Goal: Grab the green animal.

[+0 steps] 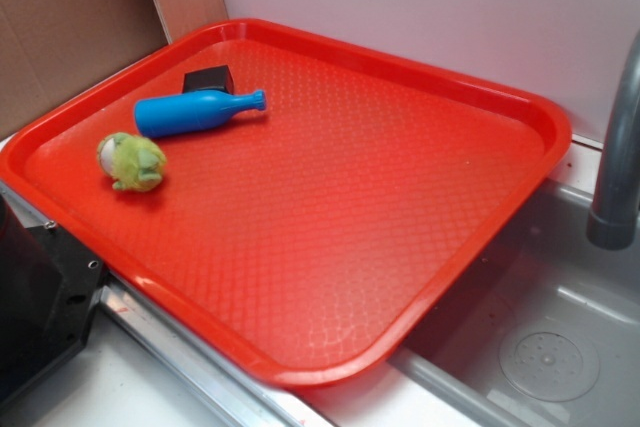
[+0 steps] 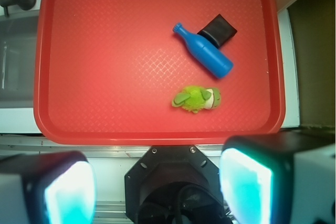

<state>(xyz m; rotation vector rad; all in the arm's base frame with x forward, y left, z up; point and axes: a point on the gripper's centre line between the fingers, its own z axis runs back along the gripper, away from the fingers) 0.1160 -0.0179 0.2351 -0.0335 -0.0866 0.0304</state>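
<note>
The green animal (image 2: 196, 98) lies on its side on the red tray (image 2: 105, 124), lower right of centre in the wrist view and at the left in the exterior view, apart from everything else. Just above it the blue bottle (image 2: 204, 51) lies flat, its side touching the small black block (image 2: 219, 30). The gripper (image 2: 156, 184) hangs high over the tray's near edge, its two fingers (image 2: 245, 188) spread wide with nothing between them. That height probably gives a clear look before descending. The toy's free sides should let the fingers close without bumping the bottle.
</note>
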